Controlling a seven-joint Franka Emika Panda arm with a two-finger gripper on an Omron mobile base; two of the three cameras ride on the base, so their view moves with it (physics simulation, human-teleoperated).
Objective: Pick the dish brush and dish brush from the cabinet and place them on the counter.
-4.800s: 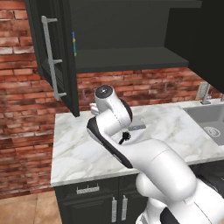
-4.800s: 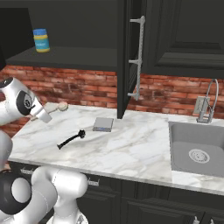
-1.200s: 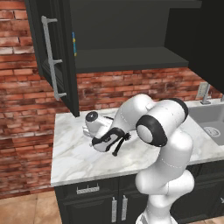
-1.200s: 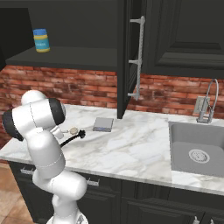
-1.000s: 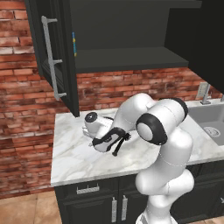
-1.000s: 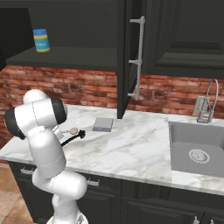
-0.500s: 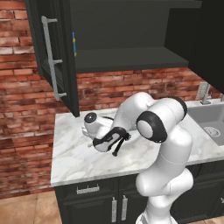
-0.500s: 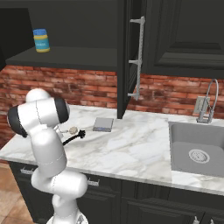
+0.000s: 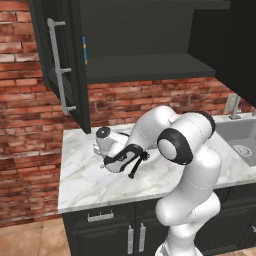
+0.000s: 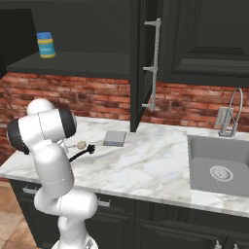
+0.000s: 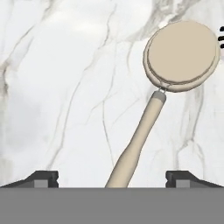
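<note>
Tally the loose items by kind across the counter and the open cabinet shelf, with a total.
Dish brushes: 2, cream brush and black brush, on the counter.
Grey square pads: 1, on the counter.
Blue-and-yellow containers: 1, on the cabinet shelf.
Total: 4

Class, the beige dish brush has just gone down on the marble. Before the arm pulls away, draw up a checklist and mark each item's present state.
1. Beige dish brush lying on the counter: ok.
2. End effector open, fingertips standing apart from the handle: ok.
3. Black dish brush also on the counter: ok.
4. The two brushes lying apart, not touching: cannot tell.
5. Grey pad away from both brushes: ok.
6. Cabinet shelf holds no further brush: ok.
</note>
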